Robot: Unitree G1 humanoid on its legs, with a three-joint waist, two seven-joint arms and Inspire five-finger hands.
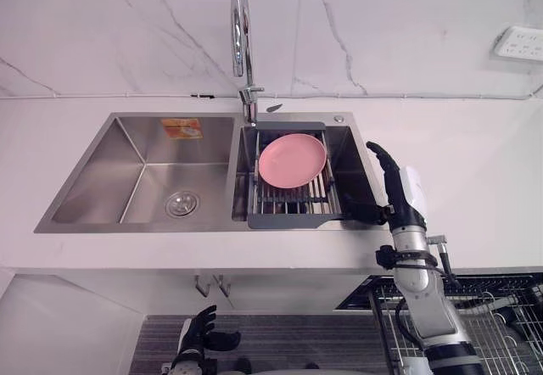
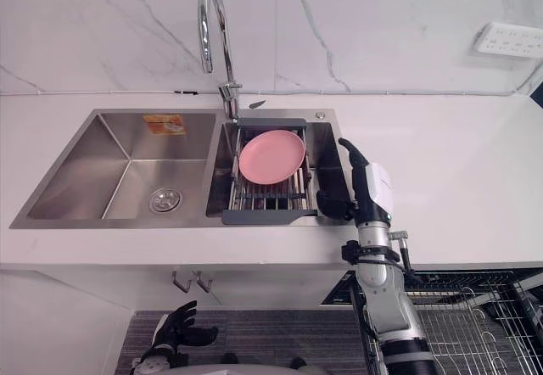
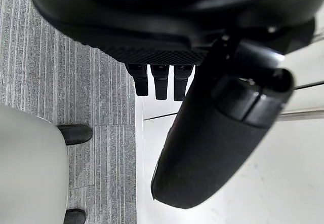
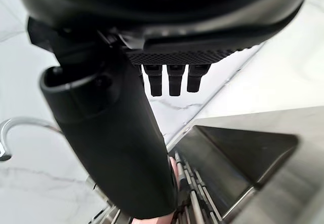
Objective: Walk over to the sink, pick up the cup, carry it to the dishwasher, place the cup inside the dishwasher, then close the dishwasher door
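Note:
My right hand (image 1: 397,190) is raised over the right rim of the steel double sink (image 1: 136,150), fingers straight and open, thumb (image 4: 116,148) pointing toward the basin. Nothing is in it. The right basin (image 4: 238,153) holds a dark dish rack (image 1: 293,201) with a pink plate (image 1: 292,159) leaning in it. Down by the floor, my left hand (image 1: 204,334) hangs with relaxed open fingers (image 3: 159,82), holding nothing. The dishwasher's wire rack (image 1: 496,324) is pulled out at the lower right, below the counter.
A tall curved faucet (image 1: 242,36) stands behind the divider between the basins. The left basin has a drain (image 1: 181,203). White counter (image 1: 484,163) runs to the right, with a wall outlet (image 1: 519,44) above. Grey carpet (image 3: 76,82) covers the floor.

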